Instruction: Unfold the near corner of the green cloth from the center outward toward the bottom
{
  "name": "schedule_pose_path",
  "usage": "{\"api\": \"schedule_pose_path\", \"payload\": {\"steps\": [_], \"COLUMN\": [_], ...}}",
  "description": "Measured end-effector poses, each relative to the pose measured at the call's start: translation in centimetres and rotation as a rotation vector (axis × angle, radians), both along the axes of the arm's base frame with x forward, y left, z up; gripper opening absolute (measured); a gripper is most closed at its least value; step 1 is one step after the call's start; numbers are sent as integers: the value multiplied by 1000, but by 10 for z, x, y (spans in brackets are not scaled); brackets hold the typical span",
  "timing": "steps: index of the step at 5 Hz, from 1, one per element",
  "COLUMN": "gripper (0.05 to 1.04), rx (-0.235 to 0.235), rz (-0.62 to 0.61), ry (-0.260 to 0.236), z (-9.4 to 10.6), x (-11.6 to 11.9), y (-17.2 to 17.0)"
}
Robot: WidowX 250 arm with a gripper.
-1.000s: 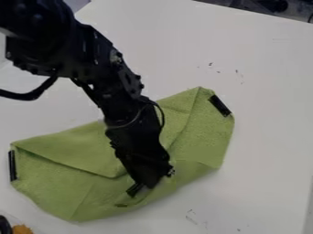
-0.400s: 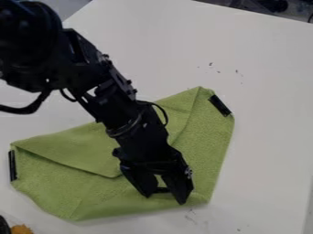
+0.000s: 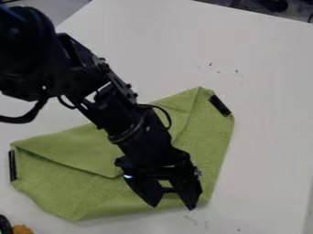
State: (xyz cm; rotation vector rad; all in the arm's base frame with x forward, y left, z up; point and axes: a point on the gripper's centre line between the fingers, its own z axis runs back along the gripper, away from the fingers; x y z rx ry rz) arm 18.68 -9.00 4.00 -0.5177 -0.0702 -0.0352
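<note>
Where the fingers (image 3: 190,194) of the gripper (image 3: 172,206) end, at the near edge of the cloth (image 3: 52,194), they stand open, tips well apart, with nothing visibly held between them. Whether the tips press on the cloth, I cannot tell. A dark bar (image 3: 167,189) crosses the gap higher up, and a small bluish gleam sits on the gripper's left side in the view.

The cloth is green and lies folded around and under the gripper, its flap coming to a blunt point left of the fingers. Two black strips mark it, one (image 3: 220,105) slanting at the upper right corner, the other (image 3: 12,165) upright along the left edge.

The arm (image 3: 85,82) slopes in from the upper left, a cable (image 3: 164,112) looping beside it.

Under everything is a smooth white table (image 3: 266,114), with dark specks (image 3: 236,71) beyond the cloth and faint marks (image 3: 191,220) just below the fingers. In the lower left corner sit an orange thing (image 3: 22,229) and a round black one (image 3: 4,225), both cut off. Past the table's far edge, the room shows grey at upper left and dark, cluttered shapes (image 3: 269,5) at upper right.
</note>
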Motion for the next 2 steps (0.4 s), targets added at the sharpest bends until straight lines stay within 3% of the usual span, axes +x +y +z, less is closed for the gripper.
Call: {"api": "schedule_pose_path", "payload": {"steps": [1,2], "gripper": [999,1000], "rx": [238,477], "rz": [-142,-194], "ry": [-80,-93], "z": [-1,3], "x": [8,10], "y": [10,9]}}
